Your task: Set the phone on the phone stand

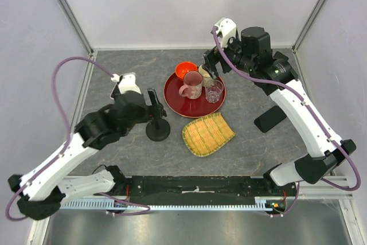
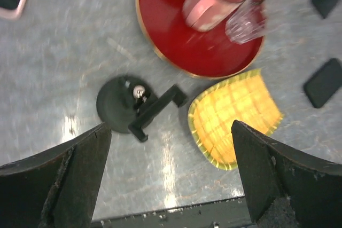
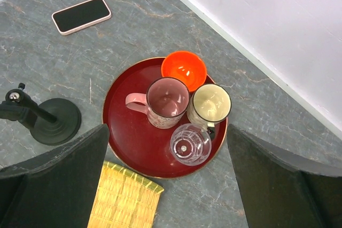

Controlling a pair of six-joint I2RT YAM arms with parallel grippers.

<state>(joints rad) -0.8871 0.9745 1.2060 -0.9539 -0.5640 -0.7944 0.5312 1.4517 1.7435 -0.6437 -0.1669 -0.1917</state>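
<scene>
Phone off its perch: the phone (image 3: 81, 15), a black screen in a pale pink case, lies flat and face up on the table (image 3: 160, 20), behind and left of the stand (image 3: 51, 121), well apart from it. Above the stand, the left gripper (image 2: 170, 127) hangs spread and empty. To the stand's right, the right gripper (image 3: 165, 129) is likewise spread.

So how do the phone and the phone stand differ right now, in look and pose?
The phone lies flat, screen up; the phone stand stands on its round base. The phone has a pink edge around a dark screen; the stand is black. Both sit on the table, apart, left of the red tray in the top view.
</scene>
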